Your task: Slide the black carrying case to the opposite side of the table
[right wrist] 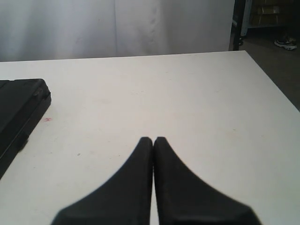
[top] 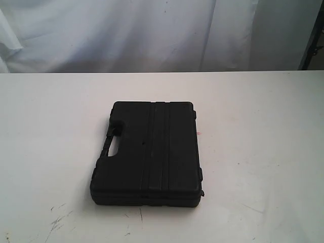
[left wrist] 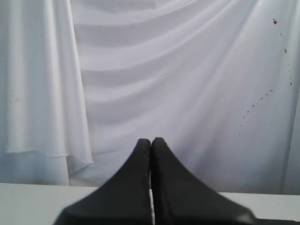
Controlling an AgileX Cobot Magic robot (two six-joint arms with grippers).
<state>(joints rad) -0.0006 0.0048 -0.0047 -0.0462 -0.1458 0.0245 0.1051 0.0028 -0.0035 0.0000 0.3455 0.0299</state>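
Closest to the lens, the left gripper (left wrist: 151,140) has its two dark fingers pressed flat together, holding nothing, pointing at a white curtain (left wrist: 187,70) above a strip of the table (left wrist: 28,201). The right gripper (right wrist: 153,139) is likewise closed tight and empty, hovering over bare tabletop, well apart from the black carrying case (right wrist: 18,108). In the exterior view the case (top: 149,154) lies flat and shut at the centre of the frame, slightly below the middle, its handle (top: 109,144) on the left edge. A tiny pink spot (top: 199,133) sits just right of it, and dark scuff marks (top: 58,220) show at lower left.
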